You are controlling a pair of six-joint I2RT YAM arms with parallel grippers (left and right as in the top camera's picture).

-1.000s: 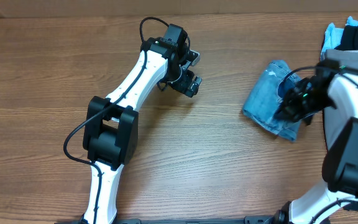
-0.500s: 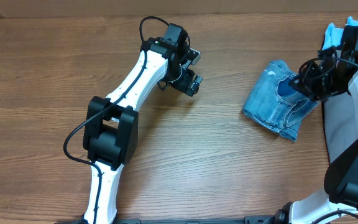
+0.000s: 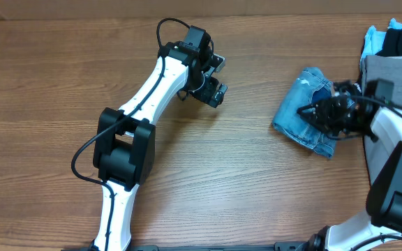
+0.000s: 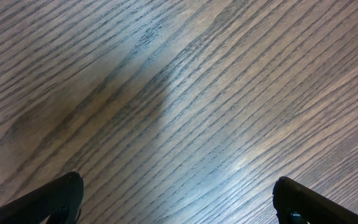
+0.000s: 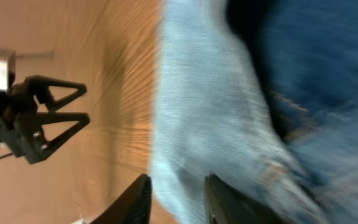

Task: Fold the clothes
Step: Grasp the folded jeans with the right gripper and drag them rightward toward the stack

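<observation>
The left arm [image 3: 165,75], centre-left in the overhead frame, is built of smooth white links joined by boxy black housings [image 3: 124,146]. A thin black cable [image 3: 75,162] loops out beside the lower housing. The left gripper [image 4: 176,186] ends in matte black jaws, seen in the bottom corners of its wrist view. The right arm [image 3: 395,129], at the right edge, has the same white shells and black joints.

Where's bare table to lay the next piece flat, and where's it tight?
Bare table: between the left gripper and the folded jeans; the side left of the left arm; the near edge below the jeans. Crowded: the right edge, with grey trousers, black garment, sky-blue garment, and the right gripper over the jeans.
</observation>
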